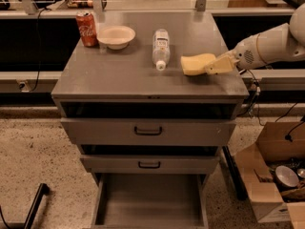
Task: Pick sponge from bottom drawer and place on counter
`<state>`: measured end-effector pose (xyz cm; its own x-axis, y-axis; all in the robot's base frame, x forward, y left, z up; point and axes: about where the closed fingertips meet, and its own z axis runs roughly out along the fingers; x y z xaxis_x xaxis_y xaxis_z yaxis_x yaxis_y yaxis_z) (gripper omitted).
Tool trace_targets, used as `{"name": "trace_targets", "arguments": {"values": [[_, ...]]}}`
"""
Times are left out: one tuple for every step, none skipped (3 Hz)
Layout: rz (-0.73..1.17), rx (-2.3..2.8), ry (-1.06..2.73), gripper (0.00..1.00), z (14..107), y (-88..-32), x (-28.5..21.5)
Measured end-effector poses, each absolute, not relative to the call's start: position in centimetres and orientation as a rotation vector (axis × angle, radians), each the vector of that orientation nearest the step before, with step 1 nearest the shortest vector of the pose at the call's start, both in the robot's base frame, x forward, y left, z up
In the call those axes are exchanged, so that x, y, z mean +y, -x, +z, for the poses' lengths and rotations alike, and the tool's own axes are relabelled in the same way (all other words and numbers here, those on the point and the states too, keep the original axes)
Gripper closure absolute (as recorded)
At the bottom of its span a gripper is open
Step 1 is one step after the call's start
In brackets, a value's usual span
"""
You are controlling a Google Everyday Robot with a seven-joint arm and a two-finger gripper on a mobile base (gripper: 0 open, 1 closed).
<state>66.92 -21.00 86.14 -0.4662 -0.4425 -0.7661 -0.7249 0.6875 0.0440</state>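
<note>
My gripper (213,66) sits over the right side of the counter (119,78), at about 3 o'clock from the counter's middle. My white arm (271,44) reaches in to it from the 3 o'clock edge of the view. The cream fingers are opening at the sponge's right end, letting go of it, so a wide gap is now left between them. The sponge is a pale yellow block and sticks out from the fingertips toward 9 o'clock, low over the grey top with a shadow right under it. I cannot tell whether its underside touches the metal or hangs just above it. Just beside the sponge, toward 9 o'clock, a water bottle (161,48) lies on its side, apart from the sponge, with its cap pointing at the front edge. A pale bowl (116,36) stands at about 10 o'clock on the counter, and a red cola can (86,28) stands upright just beside it, further toward the back left corner. Below the top, the two upper drawers (148,130) show their dark handles. The bottom drawer (147,202) is pulled open at 6 o'clock, with its plain grey floor in view. A cardboard box (264,175) stands on the speckled floor at about 4 o'clock from the cabinet.
</note>
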Motion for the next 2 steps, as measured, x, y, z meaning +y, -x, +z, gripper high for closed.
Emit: {"name": "trace_targets", "arguments": {"values": [[0.477, 2.135, 0.894, 0.01, 85.97, -66.98, -20.78], [0.478, 2.135, 0.895, 0.00, 85.92, -67.00, -20.72]]}}
